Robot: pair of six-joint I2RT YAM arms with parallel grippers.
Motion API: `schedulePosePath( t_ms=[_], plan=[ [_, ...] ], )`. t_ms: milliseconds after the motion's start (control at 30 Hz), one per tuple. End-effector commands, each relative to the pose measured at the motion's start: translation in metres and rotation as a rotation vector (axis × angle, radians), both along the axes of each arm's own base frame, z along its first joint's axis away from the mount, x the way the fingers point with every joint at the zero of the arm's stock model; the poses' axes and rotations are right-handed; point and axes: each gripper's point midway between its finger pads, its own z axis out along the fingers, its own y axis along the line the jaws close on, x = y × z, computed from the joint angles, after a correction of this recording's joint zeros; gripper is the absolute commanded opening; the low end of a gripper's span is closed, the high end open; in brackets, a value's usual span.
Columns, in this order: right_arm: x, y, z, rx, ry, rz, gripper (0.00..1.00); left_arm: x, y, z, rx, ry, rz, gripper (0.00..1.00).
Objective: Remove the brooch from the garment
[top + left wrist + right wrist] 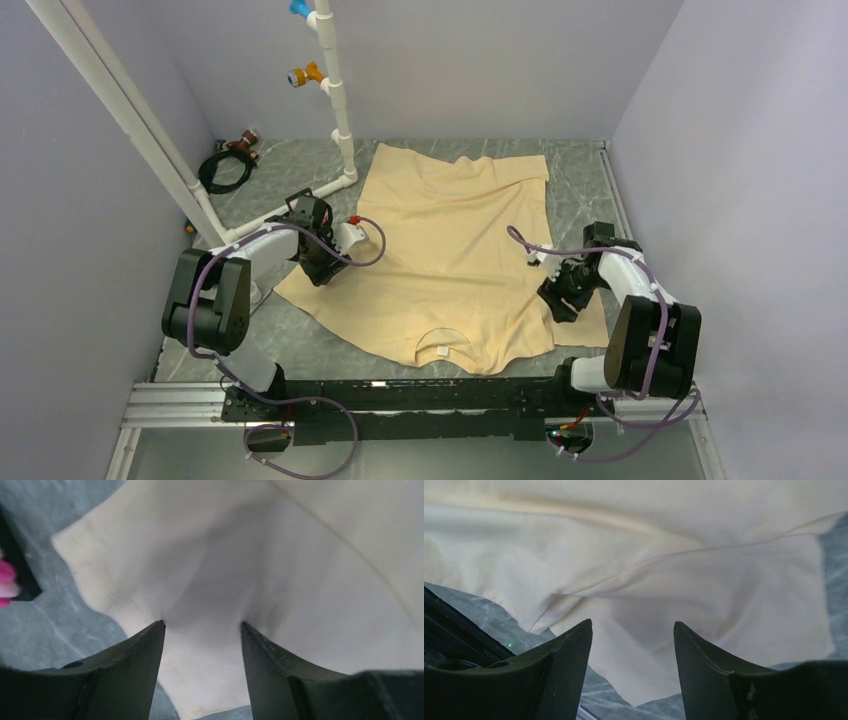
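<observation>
The beige garment (455,250) lies spread on the table, its neckline and white label (440,351) towards the arms. No brooch shows on it in the top view. In the left wrist view a small pink and white bit (6,582) sits at the left edge, cut off by the frame; I cannot tell whether it is the brooch. My left gripper (320,268) is open, its tips down on the left sleeve (200,580). My right gripper (556,300) is open over the right sleeve (704,595), with nothing between the fingers.
A white pipe stand (335,90) with blue and orange pegs rises at the back left. A black cable coil (225,168) lies at the back left corner. Walls close the sides. The black rail (400,400) runs along the near edge.
</observation>
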Motion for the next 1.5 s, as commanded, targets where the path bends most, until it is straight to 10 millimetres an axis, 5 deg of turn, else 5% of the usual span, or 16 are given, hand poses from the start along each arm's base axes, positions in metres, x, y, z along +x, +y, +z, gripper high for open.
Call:
schedulePosePath(
  t_ms=[0,233,433,533,633,733,867,1033,1267,1467],
  plan=[
    [-0.008,-0.019,-0.028,-0.082,0.033,0.057,0.63,-0.01,0.033,-0.024,0.131,0.02,-0.01,0.63],
    [-0.03,-0.04,-0.046,-0.138,0.127,0.076,0.62,-0.052,0.046,-0.035,0.175,0.105,-0.066,0.62],
    [-0.045,-0.046,-0.037,-0.155,0.166,0.121,0.62,-0.082,0.051,-0.025,0.18,0.153,-0.102,0.61],
    [-0.04,-0.041,-0.023,-0.113,0.156,0.138,0.62,-0.081,0.042,-0.008,0.129,0.149,-0.106,0.62],
    [-0.003,-0.023,0.011,0.011,0.053,0.094,0.65,-0.058,0.015,0.026,0.006,0.079,-0.114,0.76],
    [0.062,-0.008,0.053,0.15,-0.102,-0.025,0.74,-0.021,-0.014,0.063,-0.062,-0.028,-0.118,0.99],
    [0.147,-0.006,0.097,0.281,-0.247,-0.174,0.98,0.043,-0.055,0.119,-0.107,-0.186,-0.098,1.0],
    [0.237,-0.009,0.133,0.451,-0.421,-0.432,1.0,0.131,-0.099,0.178,-0.253,-0.371,-0.044,0.99],
    [0.34,-0.003,0.131,0.565,-0.44,-0.789,0.98,0.239,-0.126,0.184,-0.204,-0.591,-0.03,1.0],
    [0.4,0.026,0.094,0.601,-0.375,-0.848,0.93,0.274,-0.126,0.166,-0.12,-0.713,-0.039,1.0]
  ],
)
